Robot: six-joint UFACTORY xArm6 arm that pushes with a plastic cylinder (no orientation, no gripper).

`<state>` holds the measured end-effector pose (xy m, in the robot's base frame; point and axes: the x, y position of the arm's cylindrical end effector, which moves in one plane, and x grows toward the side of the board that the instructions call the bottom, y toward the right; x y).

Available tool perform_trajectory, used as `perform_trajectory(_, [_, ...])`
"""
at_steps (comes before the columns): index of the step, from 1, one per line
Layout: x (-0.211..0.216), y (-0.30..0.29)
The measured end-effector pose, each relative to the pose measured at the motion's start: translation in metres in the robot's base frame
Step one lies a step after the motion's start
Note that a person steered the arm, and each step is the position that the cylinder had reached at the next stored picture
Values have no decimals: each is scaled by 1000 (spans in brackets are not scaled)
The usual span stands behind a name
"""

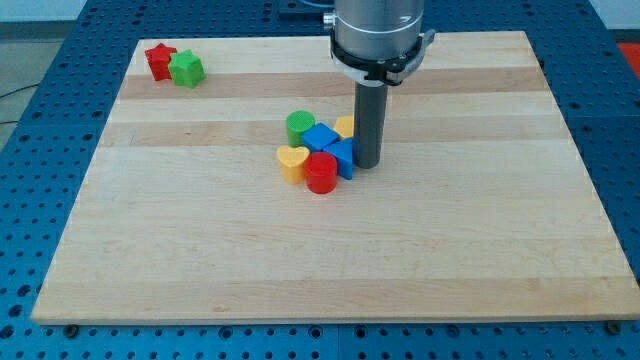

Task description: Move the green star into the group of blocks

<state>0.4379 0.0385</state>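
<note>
Jaws do not exist on this arm, so nothing is open, closed or gripping: it ends in a straight dark rod, and my tip (368, 164) stands on the wooden table top (200, 260) a little toward the view's top of the board's middle. In the one camera view, my tip sits just beside the view's right side of the cluster of blocks, apparently touching a blue triangular block (343, 156). To the view's left of that lies another blue block (319, 138), with a green cylinder (299, 125) at the cluster's upper left. A yellow block (345, 126) peeks out behind the rod, mostly hidden, shape unclear. At the cluster's lower left is a yellow heart-shaped block (292, 161), and a red cylinder (321, 172) stands at its bottom edge, touching the heart and the blue pieces. Well apart from all this, near the table top's far left corner, the green star (186, 68) rests just beside a red star (159, 60), the two touching or nearly so, the red one closer to the corner. Around the board runs a blue perforated base (40, 130).
</note>
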Motion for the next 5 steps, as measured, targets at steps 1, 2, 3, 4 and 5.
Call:
perform_trajectory(1, [26, 11])
perform_trajectory(2, [56, 13])
perform_trajectory(3, [64, 10])
perform_trajectory(4, [73, -15])
perform_trajectory(5, [93, -65])
